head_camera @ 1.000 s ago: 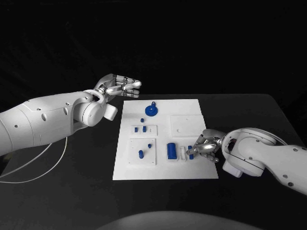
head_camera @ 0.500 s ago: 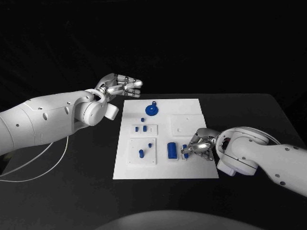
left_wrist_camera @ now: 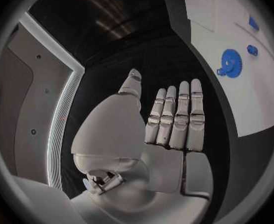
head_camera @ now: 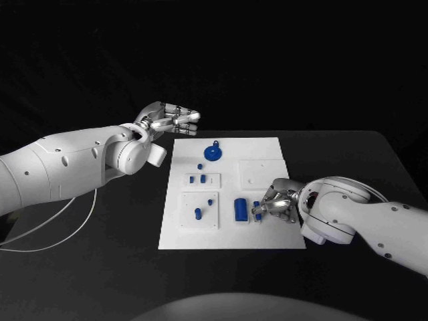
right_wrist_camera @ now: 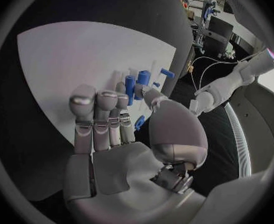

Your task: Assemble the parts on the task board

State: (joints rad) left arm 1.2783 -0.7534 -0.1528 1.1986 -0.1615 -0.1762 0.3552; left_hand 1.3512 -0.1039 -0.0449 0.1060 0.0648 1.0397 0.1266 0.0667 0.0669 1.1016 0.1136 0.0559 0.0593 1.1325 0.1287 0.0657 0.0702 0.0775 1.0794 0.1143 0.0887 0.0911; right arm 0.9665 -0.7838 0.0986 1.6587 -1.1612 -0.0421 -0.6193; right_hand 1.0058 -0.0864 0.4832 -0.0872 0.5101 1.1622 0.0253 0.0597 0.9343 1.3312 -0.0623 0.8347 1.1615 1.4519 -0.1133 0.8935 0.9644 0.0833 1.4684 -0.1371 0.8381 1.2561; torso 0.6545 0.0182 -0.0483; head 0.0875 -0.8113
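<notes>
Blue peg (right_wrist_camera: 130, 88), small, stiff and probably light, lies pinched flat in our right hand (head_camera: 277, 203) low on the white board (head_camera: 272, 237); left hand (head_camera: 170, 120), fingers together, holds nothing upper left.

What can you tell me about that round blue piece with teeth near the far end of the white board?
The blue gear is a flat, round disc with small teeth around its rim and a short stem or tab sticking out from one side; it looks like plastic. It lies flat on the white task board, near its far edge, apart from the other blue pieces. Nothing touches it: the left hand hovers beyond the board's corner with its fingers straight, holding nothing. The left wrist view shows it too, with its hub at the centre.
</notes>
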